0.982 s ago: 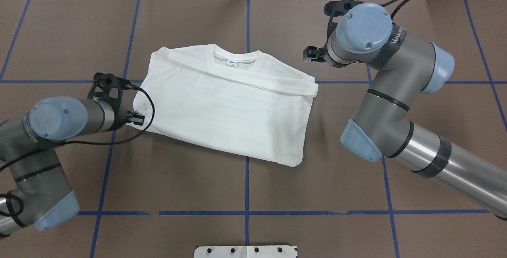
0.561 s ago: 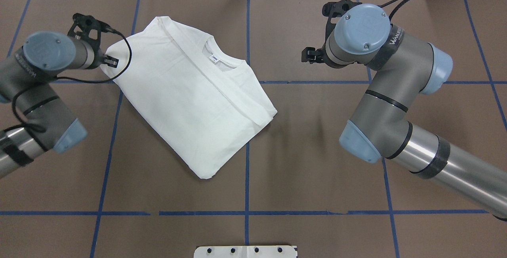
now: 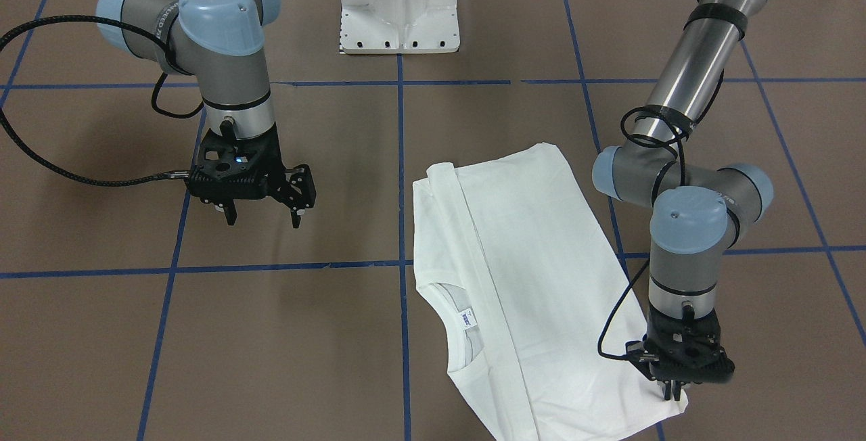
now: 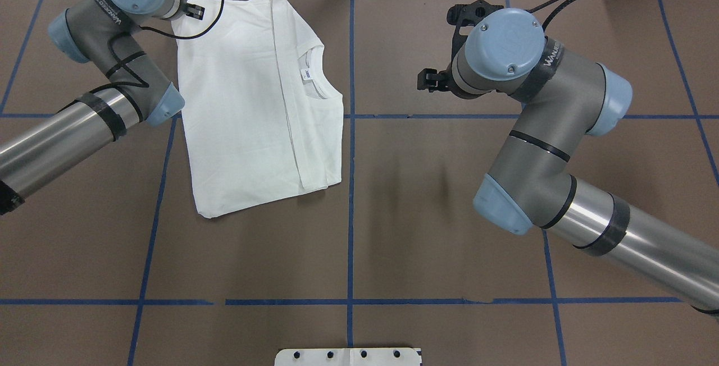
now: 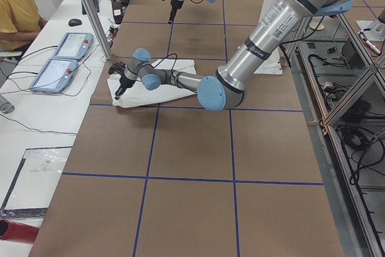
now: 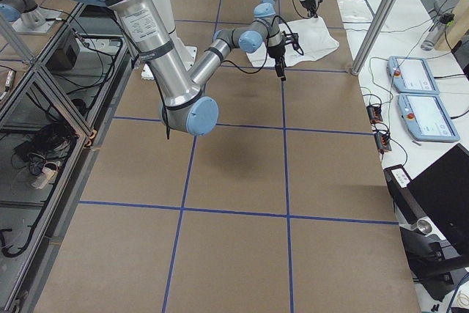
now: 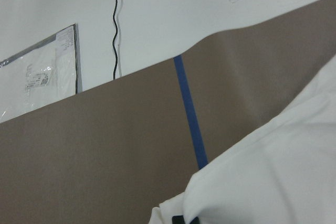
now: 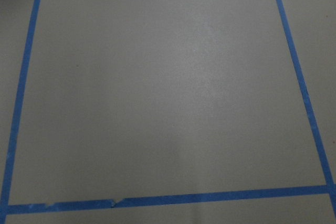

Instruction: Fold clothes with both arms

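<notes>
Left arm (image 4: 56,136) and right arm (image 4: 539,147) were grey-and-silver tubes, light-blue joint caps (image 4: 505,37), black cables (image 3: 122,183).

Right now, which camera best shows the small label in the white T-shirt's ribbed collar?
Exterior front-facing: the small white label appears largest, unobstructed. Overhead shows it smaller; side views are too distant; wrist views miss it.
</notes>
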Robot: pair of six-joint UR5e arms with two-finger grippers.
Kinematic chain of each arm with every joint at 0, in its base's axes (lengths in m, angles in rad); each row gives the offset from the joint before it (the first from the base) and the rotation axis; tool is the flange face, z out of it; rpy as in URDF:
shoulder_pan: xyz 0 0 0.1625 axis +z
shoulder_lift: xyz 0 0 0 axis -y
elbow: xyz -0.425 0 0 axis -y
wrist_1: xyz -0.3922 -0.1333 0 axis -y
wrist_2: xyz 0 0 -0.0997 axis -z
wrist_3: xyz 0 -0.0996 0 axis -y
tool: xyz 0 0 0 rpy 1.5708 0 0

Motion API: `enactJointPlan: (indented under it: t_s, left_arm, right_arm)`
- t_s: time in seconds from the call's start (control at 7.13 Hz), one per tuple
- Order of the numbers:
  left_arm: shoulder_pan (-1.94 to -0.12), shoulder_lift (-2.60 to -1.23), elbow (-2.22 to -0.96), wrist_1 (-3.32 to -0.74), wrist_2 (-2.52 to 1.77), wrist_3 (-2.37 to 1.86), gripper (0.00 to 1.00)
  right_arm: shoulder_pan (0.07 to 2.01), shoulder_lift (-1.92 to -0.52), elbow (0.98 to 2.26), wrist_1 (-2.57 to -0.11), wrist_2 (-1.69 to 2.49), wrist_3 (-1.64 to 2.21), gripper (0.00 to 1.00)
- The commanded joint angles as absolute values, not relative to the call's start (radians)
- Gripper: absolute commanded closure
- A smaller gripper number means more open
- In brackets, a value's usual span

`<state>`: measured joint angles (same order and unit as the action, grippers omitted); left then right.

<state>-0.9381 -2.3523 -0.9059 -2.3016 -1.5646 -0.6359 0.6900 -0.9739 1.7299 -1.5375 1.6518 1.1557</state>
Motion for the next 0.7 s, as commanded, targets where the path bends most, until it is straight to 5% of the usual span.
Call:
enactJointPlan:
  t_s: [0.0, 0.56]
  left_arm:
    - [-0.95, -2.282, -0.98, -2.404, -1.661, -0.634, 0.0]
    - [-0.95, -2.215, -1.072, -2.408, -1.667, -0.637, 0.0]
  right_arm:
    - [0.64, -0.848, 1.587, -1.476, 1.648, 1.347, 0.0]
    - [0.474, -0.637, 1.263, -1.343, 1.456, 1.598, 0.11]
